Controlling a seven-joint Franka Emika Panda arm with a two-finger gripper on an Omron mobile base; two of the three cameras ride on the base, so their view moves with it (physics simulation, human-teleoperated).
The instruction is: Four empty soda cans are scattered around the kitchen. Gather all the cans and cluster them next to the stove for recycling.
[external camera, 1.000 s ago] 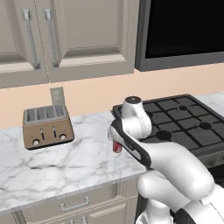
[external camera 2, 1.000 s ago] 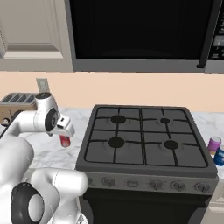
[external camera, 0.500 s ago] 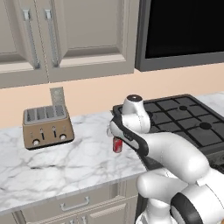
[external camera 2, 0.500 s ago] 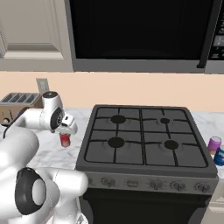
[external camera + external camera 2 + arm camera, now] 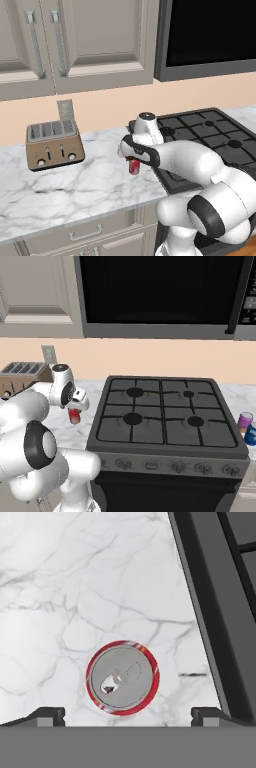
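The red soda can [image 5: 123, 677] stands upright on the marble counter [image 5: 75, 190], just beside the left edge of the stove [image 5: 165, 411] and toward the counter's front half; this position does not yet suit the task, which calls for the cans to be clustered next to the range. In the hand view the can's silvery top faces the camera squarely, so the hand points straight down over it. The gripper [image 5: 128, 716] is spread wide: its two dark fingertips [image 5: 47, 714] sit far apart at the bottom of that view, one on each side of the can, with marble visible between each tip and the can's red rim. Neither tip touches the can, and the jaws hold nothing. In the left base view the can [image 5: 134, 166] appears directly below the hand, resting on the counter rather than lifted. Judged from this layout, the red can does not yet count as delivered. Two further cans, a purple-pink can [image 5: 244, 420] and a blue can [image 5: 251, 433], stand close together on the counter at the stove's right edge, near the front corner. A toaster [image 5: 54, 145] sits toward the counter's back edge, well apart from the red can.
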